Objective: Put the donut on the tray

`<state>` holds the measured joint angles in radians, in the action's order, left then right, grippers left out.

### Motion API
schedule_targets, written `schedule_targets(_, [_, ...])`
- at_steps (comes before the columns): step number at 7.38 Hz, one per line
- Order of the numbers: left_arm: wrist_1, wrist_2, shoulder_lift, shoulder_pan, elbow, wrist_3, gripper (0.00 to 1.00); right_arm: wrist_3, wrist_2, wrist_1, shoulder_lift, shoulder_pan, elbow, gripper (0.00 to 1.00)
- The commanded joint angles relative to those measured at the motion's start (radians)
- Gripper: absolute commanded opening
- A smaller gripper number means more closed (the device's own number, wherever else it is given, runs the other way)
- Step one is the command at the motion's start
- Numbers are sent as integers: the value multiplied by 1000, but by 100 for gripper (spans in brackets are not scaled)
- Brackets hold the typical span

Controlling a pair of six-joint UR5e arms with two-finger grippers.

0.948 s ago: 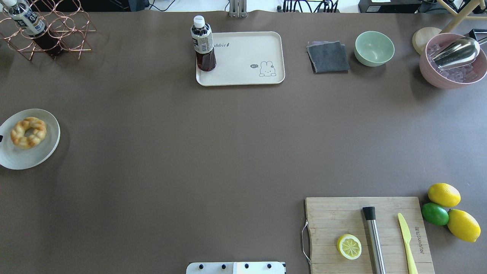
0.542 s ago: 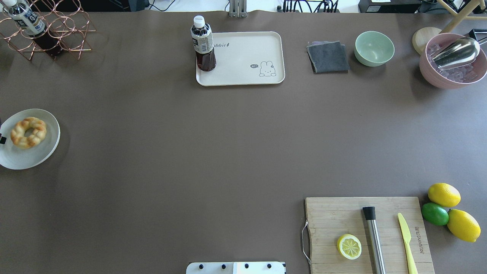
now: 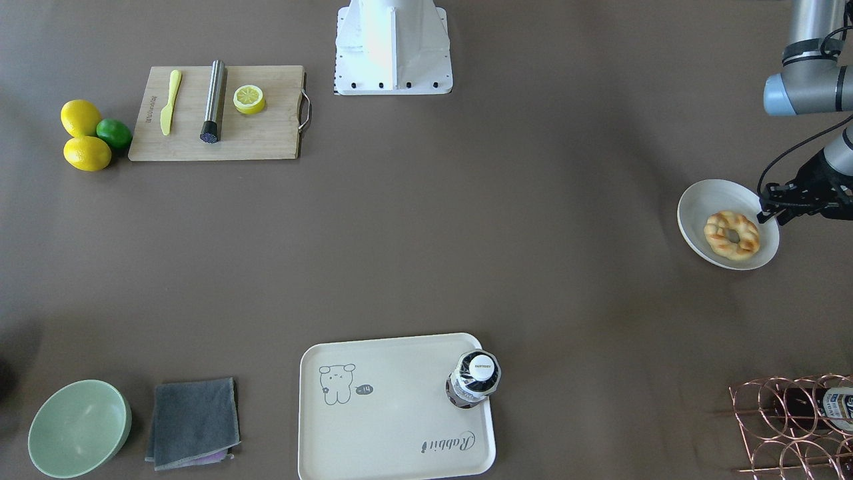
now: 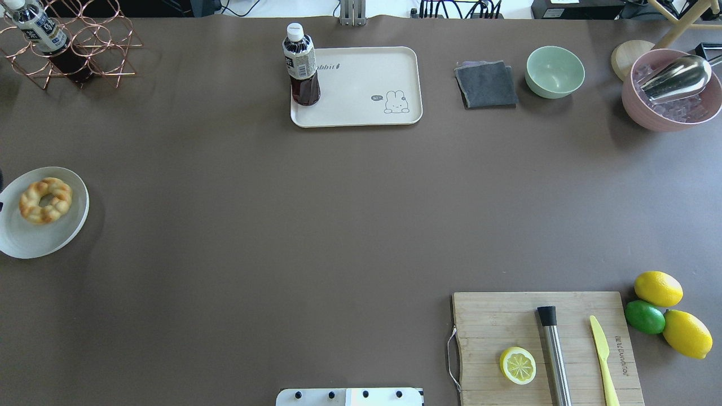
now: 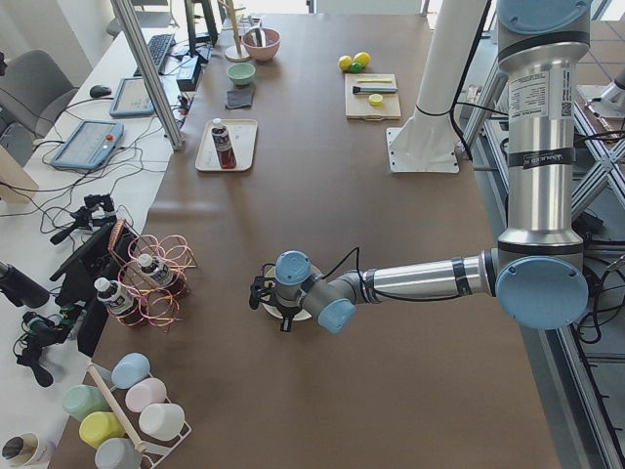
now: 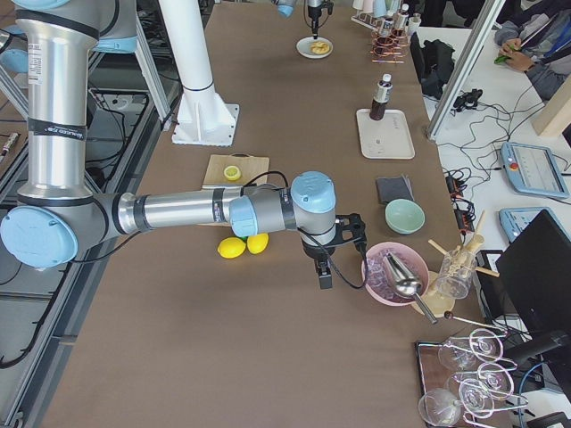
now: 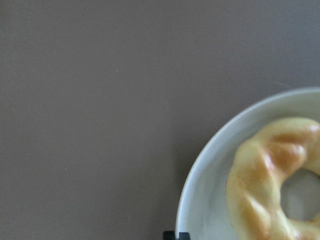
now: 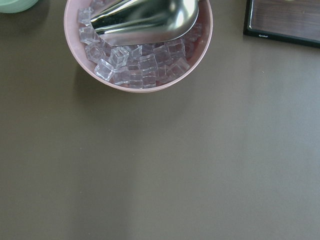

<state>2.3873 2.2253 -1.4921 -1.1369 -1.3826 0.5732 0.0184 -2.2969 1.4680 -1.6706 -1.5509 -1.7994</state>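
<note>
The golden-brown twisted donut (image 4: 45,200) lies on a round white plate (image 4: 34,239) at the table's far left; it also shows in the front view (image 3: 732,234). My left gripper (image 3: 766,217) hangs low at the plate's outer rim (image 3: 693,207), beside the donut and not on it. The left wrist view shows the donut (image 7: 270,185) and only a black fingertip (image 7: 176,235) at the rim; the gripper is nearly closed. The cream rabbit tray (image 4: 366,84) lies at the far middle. My right gripper (image 6: 324,276) hovers far off by the ice bowl; I cannot tell its state.
A dark drink bottle (image 4: 302,67) stands on the tray's left part. A copper wire rack (image 4: 84,51) with a bottle stands beyond the plate. A grey cloth (image 4: 486,84), a green bowl (image 4: 555,71) and a pink ice bowl (image 4: 634,107) line the far right. A cutting board (image 4: 496,327) lies front right.
The plate with the donut has slid slightly toward the robot's side of the table. The dark bit of the left gripper at the view's left edge has shifted.
</note>
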Motion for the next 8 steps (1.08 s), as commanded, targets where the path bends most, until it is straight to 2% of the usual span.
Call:
schedule_targets(1, [-14, 34, -40, 0, -28, 92, 0, 0, -13, -2, 2, 0, -6, 100])
schedule_targets(2, [-51, 128, -100, -4, -38, 178, 0, 0, -27, 0, 2, 0, -12, 100])
schedule_targets(3, [-126, 160, -179, -9, -56, 259, 0, 0, -29, -2, 2, 0, -14, 100])
schedule_targets(5, [-261, 162, -298, 5, -148, 444, 0, 64, -29, 0, 27, 43, -21, 100])
schedule_targets(7, [-267, 152, -318, 139, -283, 711, 0, 286, -41, -8, 78, 154, -50, 100])
schedule_targets(8, [-292, 122, -348, 217, -346, 850, 0, 358, -44, -73, 78, 194, -51, 100])
